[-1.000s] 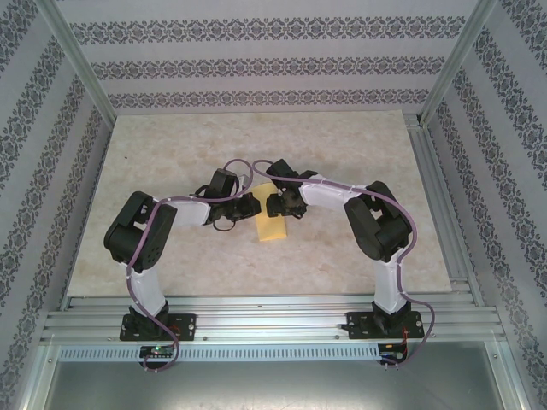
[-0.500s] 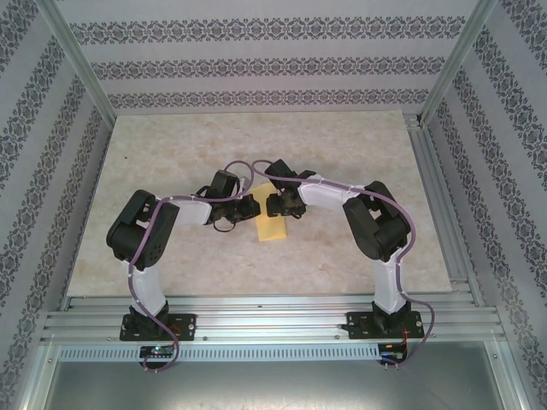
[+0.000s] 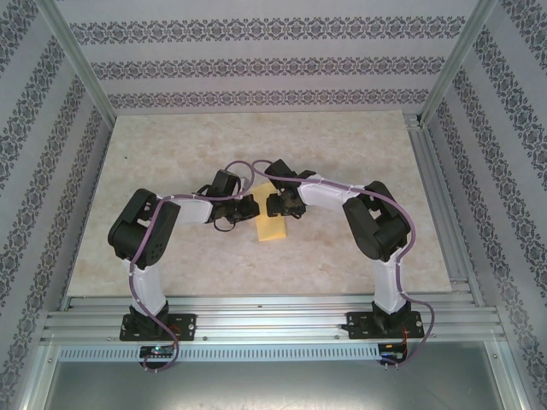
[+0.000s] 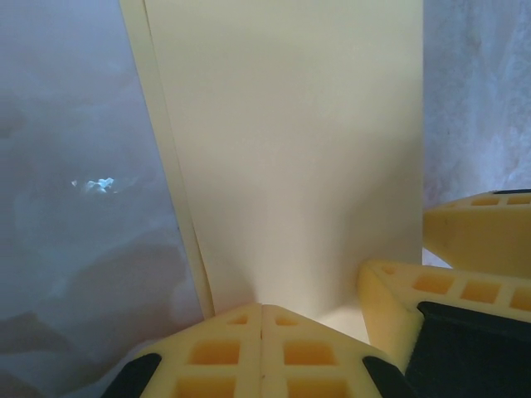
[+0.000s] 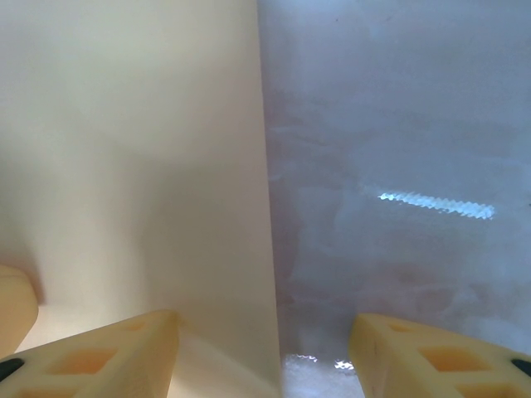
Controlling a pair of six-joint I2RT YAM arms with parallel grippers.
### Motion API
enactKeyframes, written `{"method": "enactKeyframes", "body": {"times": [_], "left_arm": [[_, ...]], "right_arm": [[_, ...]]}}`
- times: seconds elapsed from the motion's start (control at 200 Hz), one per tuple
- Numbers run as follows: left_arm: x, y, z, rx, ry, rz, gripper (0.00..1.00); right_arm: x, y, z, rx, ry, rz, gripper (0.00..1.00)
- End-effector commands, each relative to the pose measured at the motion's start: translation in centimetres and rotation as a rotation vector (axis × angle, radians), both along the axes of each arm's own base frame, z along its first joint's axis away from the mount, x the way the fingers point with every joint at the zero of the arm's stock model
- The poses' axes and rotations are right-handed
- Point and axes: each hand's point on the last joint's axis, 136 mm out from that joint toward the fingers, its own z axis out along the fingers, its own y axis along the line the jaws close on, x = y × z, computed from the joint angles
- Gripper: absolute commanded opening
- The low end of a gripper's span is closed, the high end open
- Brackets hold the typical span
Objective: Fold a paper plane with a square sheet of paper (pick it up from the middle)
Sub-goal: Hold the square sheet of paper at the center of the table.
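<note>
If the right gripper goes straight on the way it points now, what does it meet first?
Probably the sheet of paper, though depth is unclear: its edge runs between the open fingers of the right gripper.

We see the paper [image 3: 273, 224] as thin, smooth and matt, with a soft crease. The bench [image 3: 342, 154] looks like polished marbled stone, glossy enough to throw back streaks of light. The fingers [image 4: 217, 355] are matt yellow plastic with moulded square pockets. The arms [image 3: 141, 235] have smooth black and white plastic shells. The rails [image 3: 273, 323] along the bench's near edge are brushed metal.
</note>
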Motion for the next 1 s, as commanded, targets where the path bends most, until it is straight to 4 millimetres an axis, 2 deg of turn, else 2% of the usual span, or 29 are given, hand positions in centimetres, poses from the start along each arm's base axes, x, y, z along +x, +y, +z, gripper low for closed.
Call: {"method": "enactKeyframes", "body": {"times": [0.0, 0.729, 0.994], "left_arm": [[0.29, 0.27, -0.72, 0.034, 0.007, -0.001, 0.06], [0.04, -0.55, -0.06, -0.015, 0.012, -0.031, 0.09], [-0.25, 0.25, -1.03, 0.04, 0.033, -0.016, 0.08]], "right_arm": [[-0.94, -1.03, -3.78, -0.067, 0.059, -0.016, 0.6], [-0.71, -1.5, -3.75, -0.085, 0.04, 0.013, 0.55], [-0.78, -1.1, -3.77, -0.069, 0.047, 0.016, 0.56]]}}
